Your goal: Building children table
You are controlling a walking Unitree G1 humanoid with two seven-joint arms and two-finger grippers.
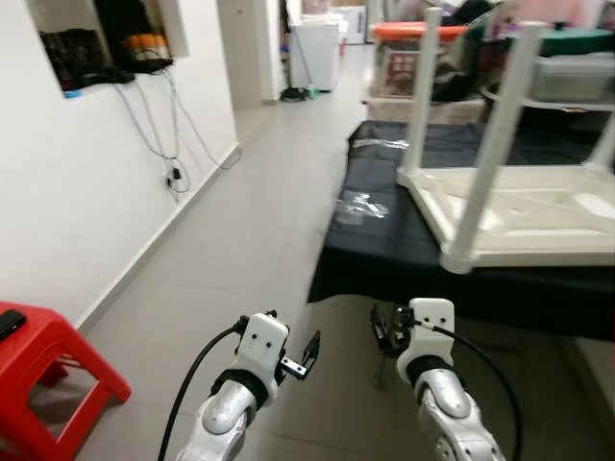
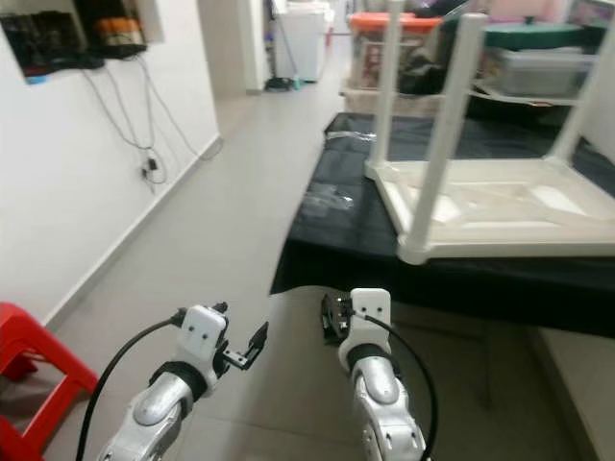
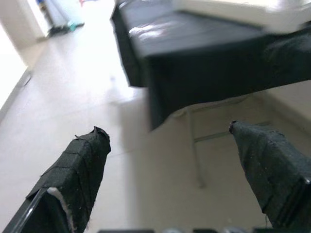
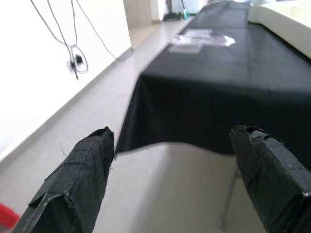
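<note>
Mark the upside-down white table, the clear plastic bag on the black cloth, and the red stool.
upside-down white table (image 1: 538, 216): left eye view, on its underside panel.
clear plastic bag (image 1: 362, 206): left eye view, middle of the bag.
red stool (image 1: 43, 338): left eye view, on its seat top.

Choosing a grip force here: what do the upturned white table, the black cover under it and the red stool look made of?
White table: likely moulded plastic, smooth and slightly glossy, with ribs under the top. Black cover: cloth, matte, draping and wrinkling at the edge. Red stool: looks like glossy moulded plastic.
</note>
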